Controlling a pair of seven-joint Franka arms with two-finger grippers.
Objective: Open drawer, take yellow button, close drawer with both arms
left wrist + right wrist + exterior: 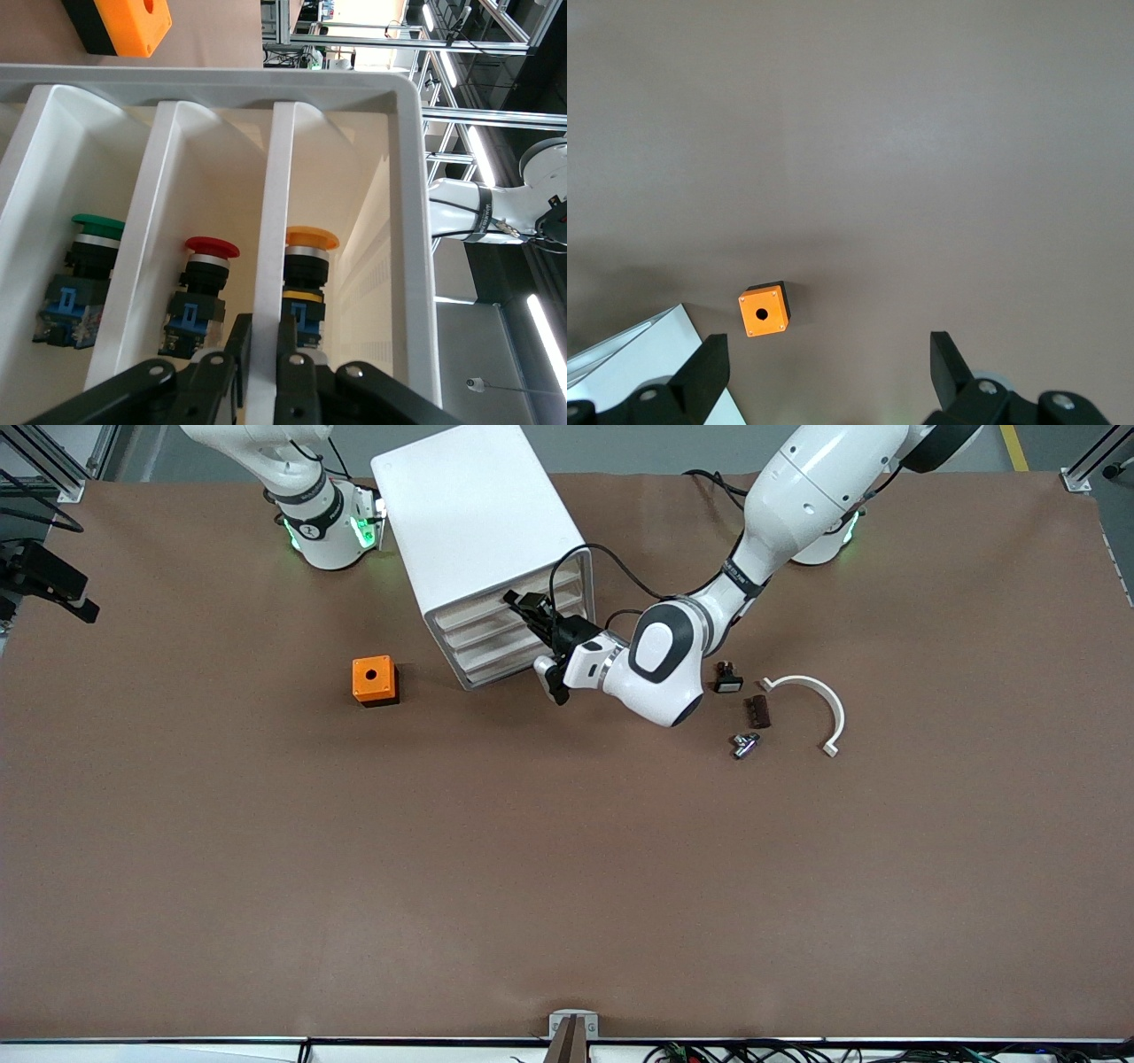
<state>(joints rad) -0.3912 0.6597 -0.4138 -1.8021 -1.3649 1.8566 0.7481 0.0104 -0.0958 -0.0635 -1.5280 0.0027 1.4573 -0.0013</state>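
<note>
The white cabinet (469, 514) stands near the arms' bases, its stacked drawers (483, 633) facing the front camera. My left gripper (524, 608) is at the cabinet's front, shut on the white front lip of a drawer (270, 221); its fingers (237, 345) clamp the lip from both sides. Beside that lip, in the outermost compartment, the button (306, 266) shows its orange-yellow cap and dark body. My right gripper (828, 354) hangs open and empty, high over the table at the right arm's end. It shows at the left edge of the front view.
An orange cube (373, 679) with a round hole lies beside the cabinet toward the right arm's end. Green-capped (93, 257) and red-capped (208, 266) buttons sit in other drawers. A black part (727, 680), brown part (758, 711), metal piece (745, 745) and white curved clip (819, 700) lie near the left arm.
</note>
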